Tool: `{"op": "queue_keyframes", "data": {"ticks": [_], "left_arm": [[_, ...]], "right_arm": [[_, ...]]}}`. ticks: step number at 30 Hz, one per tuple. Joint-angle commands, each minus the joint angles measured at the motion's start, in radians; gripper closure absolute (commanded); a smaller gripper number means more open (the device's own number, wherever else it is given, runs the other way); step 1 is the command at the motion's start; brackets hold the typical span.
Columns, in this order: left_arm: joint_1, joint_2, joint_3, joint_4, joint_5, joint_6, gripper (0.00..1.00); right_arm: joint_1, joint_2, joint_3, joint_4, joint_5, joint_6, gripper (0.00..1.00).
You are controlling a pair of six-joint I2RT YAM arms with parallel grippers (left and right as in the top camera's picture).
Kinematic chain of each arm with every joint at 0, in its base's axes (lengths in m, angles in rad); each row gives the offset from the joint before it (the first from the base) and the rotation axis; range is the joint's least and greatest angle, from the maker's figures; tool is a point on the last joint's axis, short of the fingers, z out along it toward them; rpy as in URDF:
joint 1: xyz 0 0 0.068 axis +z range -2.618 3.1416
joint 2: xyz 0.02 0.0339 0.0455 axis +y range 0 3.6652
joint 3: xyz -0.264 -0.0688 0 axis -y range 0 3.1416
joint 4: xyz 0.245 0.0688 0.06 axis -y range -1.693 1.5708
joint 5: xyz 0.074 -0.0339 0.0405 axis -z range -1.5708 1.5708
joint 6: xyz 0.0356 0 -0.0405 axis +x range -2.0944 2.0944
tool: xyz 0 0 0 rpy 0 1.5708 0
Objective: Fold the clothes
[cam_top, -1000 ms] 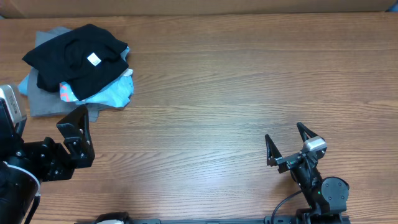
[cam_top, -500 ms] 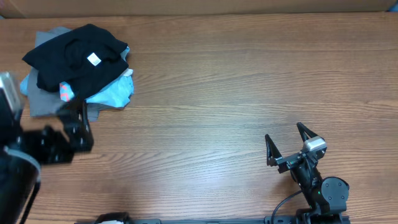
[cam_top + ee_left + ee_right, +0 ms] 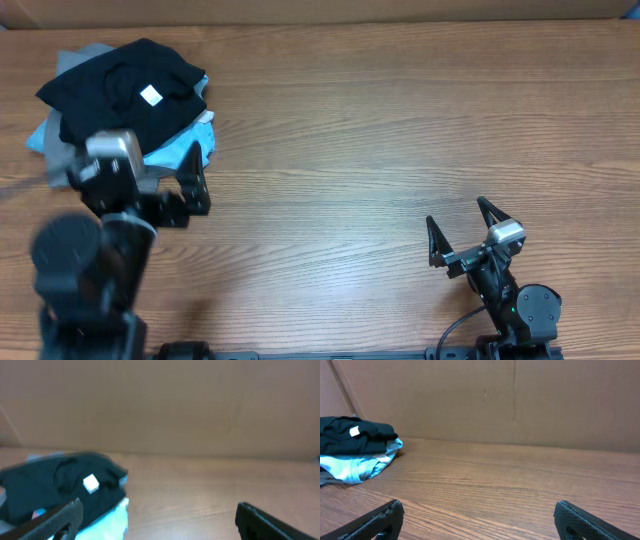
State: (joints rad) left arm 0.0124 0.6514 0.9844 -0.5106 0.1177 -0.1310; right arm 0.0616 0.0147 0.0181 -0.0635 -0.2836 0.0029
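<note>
A pile of clothes lies at the table's far left: a black garment (image 3: 125, 85) with a white tag on top, a light blue one (image 3: 188, 143) under it, a grey one (image 3: 70, 60) at the bottom. My left gripper (image 3: 130, 160) is open and empty, raised at the pile's near edge. Its wrist view shows the black garment (image 3: 55, 485) and the blue one (image 3: 112, 520) between and beyond its fingers (image 3: 160, 520). My right gripper (image 3: 458, 218) is open and empty at the near right, far from the pile. The pile shows far left in its view (image 3: 350, 442), beyond the fingers (image 3: 480, 520).
The wooden table (image 3: 400, 130) stretches right of the pile. A brown cardboard wall (image 3: 520, 400) stands along the far edge.
My left arm has swung down and across from the near left corner, and its gripper now faces the pile. The right arm and the clothes have not moved.
</note>
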Motion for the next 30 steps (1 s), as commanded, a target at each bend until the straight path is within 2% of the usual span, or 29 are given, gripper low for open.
{"op": "queue_keyframes", "data": {"ticks": [1, 5, 12, 16, 22, 30], "left_arm": [[-0.006, -0.168, -0.197, 0.131, 0.006, 0.011, 0.0], [-0.006, -0.385, -0.43, 0.281, 0.0, 0.012, 0.0], [-0.006, -0.628, -0.676, 0.314, -0.021, 0.011, 0.0], [-0.006, -0.649, -0.782, 0.393, -0.021, 0.011, 0.0], [-0.006, -0.649, -0.976, 0.629, -0.016, 0.011, 0.0], [-0.006, -0.648, -0.98, 0.446, -0.013, 0.012, 0.0]], "right_arm": [[0.006, -0.008, -0.01, 0.006, 0.006, -0.003, 0.0], [0.006, -0.008, -0.01, 0.006, 0.006, -0.003, 0.0], [0.006, -0.008, -0.01, 0.006, 0.006, -0.003, 0.0], [0.006, -0.008, -0.01, 0.006, 0.006, -0.003, 0.0], [0.006, -0.008, -0.01, 0.006, 0.006, -0.003, 0.0], [0.006, -0.008, -0.01, 0.006, 0.006, -0.003, 0.0]]}}
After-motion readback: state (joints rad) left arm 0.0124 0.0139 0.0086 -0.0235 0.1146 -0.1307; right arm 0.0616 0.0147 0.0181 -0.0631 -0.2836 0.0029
